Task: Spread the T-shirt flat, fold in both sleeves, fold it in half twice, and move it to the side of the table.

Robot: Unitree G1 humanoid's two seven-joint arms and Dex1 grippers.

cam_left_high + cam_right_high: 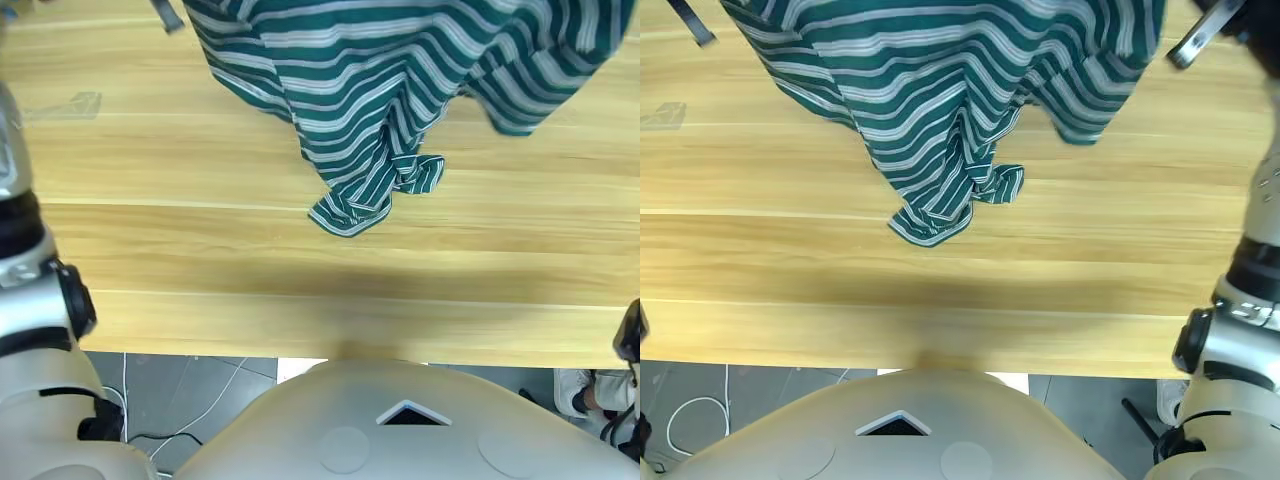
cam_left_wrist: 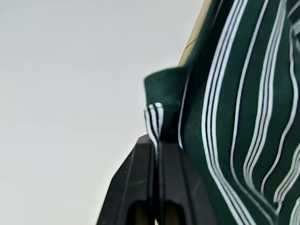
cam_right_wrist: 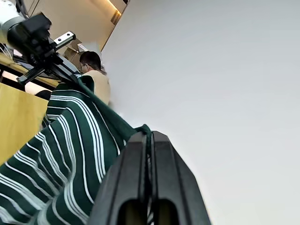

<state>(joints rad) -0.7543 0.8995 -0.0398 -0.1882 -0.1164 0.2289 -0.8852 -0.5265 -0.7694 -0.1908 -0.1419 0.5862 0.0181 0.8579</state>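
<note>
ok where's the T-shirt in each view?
Left eye view: T-shirt hangs top centre, crumpled tip lowest.
Right eye view: T-shirt top, left of centre.
Left wrist view: pinched in left gripper.
Right wrist view: pinched in right gripper.
Shared landmark: wooden table behind it.

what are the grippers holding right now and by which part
Both hold the T-shirt, lifted over the table: the left gripper is shut on a bunched edge, the right gripper on another. Whether hem or shoulder cannot be told.
</note>
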